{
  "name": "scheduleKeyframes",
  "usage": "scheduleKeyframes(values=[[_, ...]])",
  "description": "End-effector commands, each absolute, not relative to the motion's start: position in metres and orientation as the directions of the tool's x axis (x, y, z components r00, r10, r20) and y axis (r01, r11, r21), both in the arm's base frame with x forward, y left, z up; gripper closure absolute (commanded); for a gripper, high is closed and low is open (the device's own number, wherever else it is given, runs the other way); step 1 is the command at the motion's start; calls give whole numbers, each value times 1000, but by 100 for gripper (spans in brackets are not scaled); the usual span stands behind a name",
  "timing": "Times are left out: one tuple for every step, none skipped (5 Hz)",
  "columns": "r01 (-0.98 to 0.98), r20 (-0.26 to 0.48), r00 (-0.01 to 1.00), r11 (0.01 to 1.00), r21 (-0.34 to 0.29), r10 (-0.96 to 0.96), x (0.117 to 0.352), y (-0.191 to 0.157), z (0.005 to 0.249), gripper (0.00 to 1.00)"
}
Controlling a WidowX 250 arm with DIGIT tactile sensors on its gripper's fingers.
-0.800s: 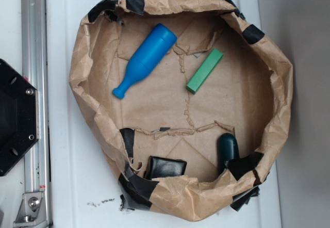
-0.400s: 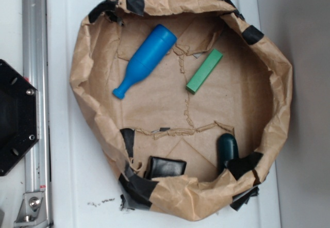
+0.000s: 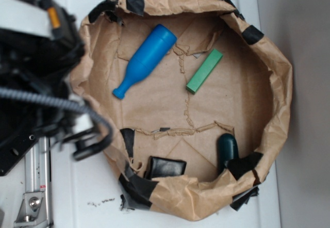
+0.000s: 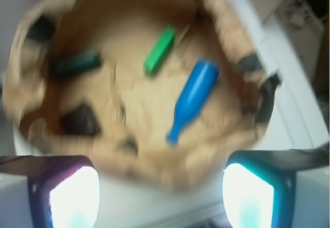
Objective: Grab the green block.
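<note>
Hovering wide open at the paper bowl's [image 3: 281, 83] nine o'clock rim, the end effector [image 4: 161, 192] holds nothing. Farther in lie a blue pin [image 4: 192, 99] at the upper left and the green block [image 4: 159, 50] just beyond, toward one o'clock, untouched.

A blurred robot arm [image 3: 41, 68] fills the left side, over the paper nest's rim [image 3: 281, 99]. Inside lie the green block [image 3: 204, 71], a blue pin [image 3: 144, 60], a dark teal object [image 3: 227, 148] and a black piece [image 3: 166, 166], all apart.
</note>
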State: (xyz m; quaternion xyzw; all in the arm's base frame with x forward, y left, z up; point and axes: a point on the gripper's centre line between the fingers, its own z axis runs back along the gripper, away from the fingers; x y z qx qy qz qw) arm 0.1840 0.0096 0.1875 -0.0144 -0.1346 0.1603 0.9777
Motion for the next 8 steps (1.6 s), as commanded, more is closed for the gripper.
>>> scheduleKeyframes(values=[[-555,250,773,812,-179,584,244,28,144,0],[-554,193,777,796,-243,599,261,34,115,0],[-547,170,779,787,-286,604,277,40,82,0],[-527,164,796,801,-284,582,295,44,60,0],[-490,167,821,825,-282,545,316,34,52,0],[-465,130,857,856,-224,499,324,14,36,0],[-465,102,866,863,-197,490,316,7,21,100],[-448,113,876,877,-174,469,312,8,26,100]])
